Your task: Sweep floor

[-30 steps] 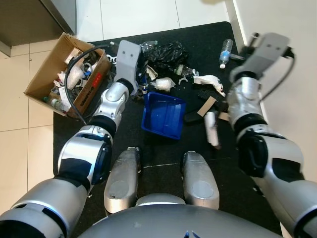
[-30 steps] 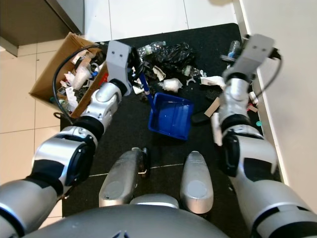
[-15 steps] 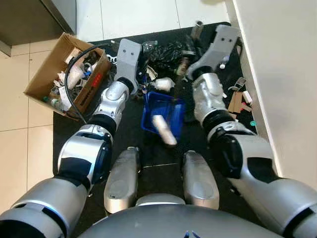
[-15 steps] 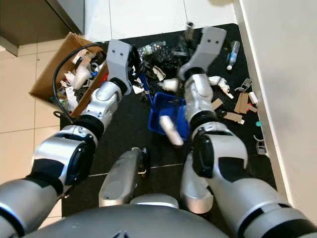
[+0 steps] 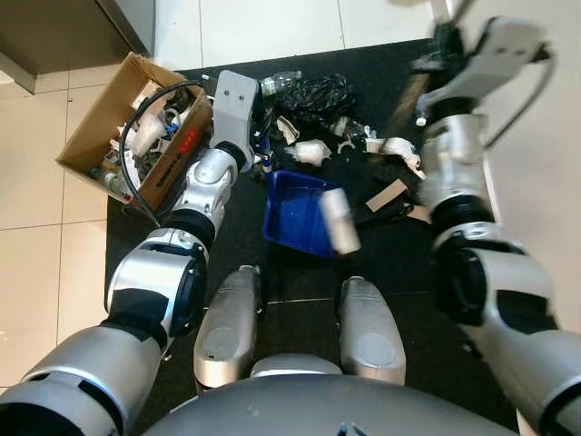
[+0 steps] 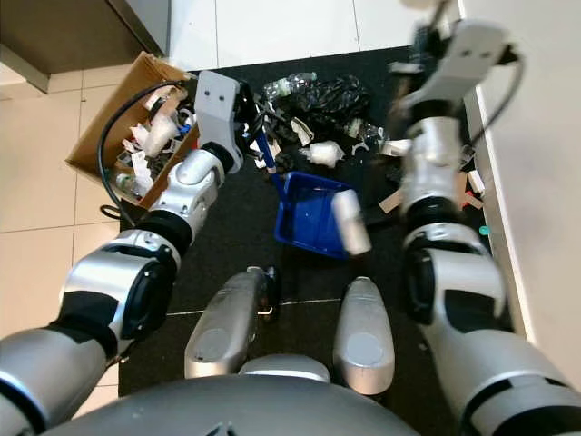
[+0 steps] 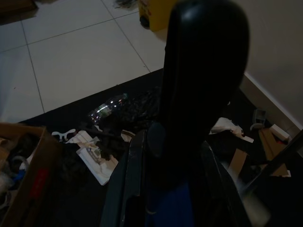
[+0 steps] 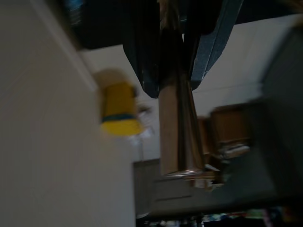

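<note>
While I've got the head camera looking down, the black mat is a mess: a black bag and white scraps sit upper middle of the frame, a clear bottle lies just left of the bag, and cardboard bits lie toward the right. An open cardboard box stuffed with junk sits upper left, half on the tiles. The blue dustpan lies mid-frame on the mat, just below my left claw, which grips its blue handle. My right claw is up at the top right by the wall, pinched on a brownish stick. At the dustpan's right edge there's a blurred white cylinder, well below that claw. Can't tell if it's attached to the stick.
</note>
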Robot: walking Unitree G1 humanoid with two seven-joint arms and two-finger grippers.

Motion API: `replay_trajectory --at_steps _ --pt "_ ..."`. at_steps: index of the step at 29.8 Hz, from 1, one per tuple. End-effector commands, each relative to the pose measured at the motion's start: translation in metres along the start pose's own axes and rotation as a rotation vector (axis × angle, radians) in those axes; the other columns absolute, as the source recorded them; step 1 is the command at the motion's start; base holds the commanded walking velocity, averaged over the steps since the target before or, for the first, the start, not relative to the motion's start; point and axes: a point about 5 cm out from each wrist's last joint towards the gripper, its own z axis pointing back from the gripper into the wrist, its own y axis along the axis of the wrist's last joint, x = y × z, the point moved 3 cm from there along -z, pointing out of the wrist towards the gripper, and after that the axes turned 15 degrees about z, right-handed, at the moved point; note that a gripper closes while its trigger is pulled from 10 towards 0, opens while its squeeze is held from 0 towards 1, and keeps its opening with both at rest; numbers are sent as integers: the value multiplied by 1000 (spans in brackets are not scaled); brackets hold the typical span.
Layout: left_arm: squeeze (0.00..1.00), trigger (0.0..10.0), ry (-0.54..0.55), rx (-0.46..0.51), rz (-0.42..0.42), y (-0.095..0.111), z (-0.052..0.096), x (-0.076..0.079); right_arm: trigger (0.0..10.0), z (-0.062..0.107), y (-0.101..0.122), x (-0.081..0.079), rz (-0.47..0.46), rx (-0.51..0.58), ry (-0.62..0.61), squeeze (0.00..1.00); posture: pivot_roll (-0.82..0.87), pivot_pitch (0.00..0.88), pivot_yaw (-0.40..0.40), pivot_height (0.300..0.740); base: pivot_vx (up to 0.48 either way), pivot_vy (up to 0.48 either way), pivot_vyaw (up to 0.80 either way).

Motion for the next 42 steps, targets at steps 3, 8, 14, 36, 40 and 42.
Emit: replay_trajectory --at_steps 3,8,14,36,40,42 --pt "0 10000 -23 -40 42 -13 2 7 10000 -9 10 -7 28 26 -7 0 92 186 99 740 0 0 0" --pt "0 10000 -29 -29 42 -12 3 5 10000 -11 9 -10 101 6 -12 0 128 207 107 740 0 0 0" --pt "0 10000 -64 21 60 -7 8 6 10000 0 -17 -15 489 -121 -28 0 173 219 112 740 0 0 0" --pt "0 10000 -73 71 66 4 13 3 10000 17 -47 -23 461 -296 -3 0 265 227 104 740 0 0 0" --pt "0 10000 -71 81 61 6 16 0 10000 19 -51 -21 359 -338 -48 0 296 238 109 740 0 0 0" --pt "0 10000 -71 89 59 8 19 -1 10000 21 -56 -18 227 -392 -98 0 308 242 109 740 0 0 0"
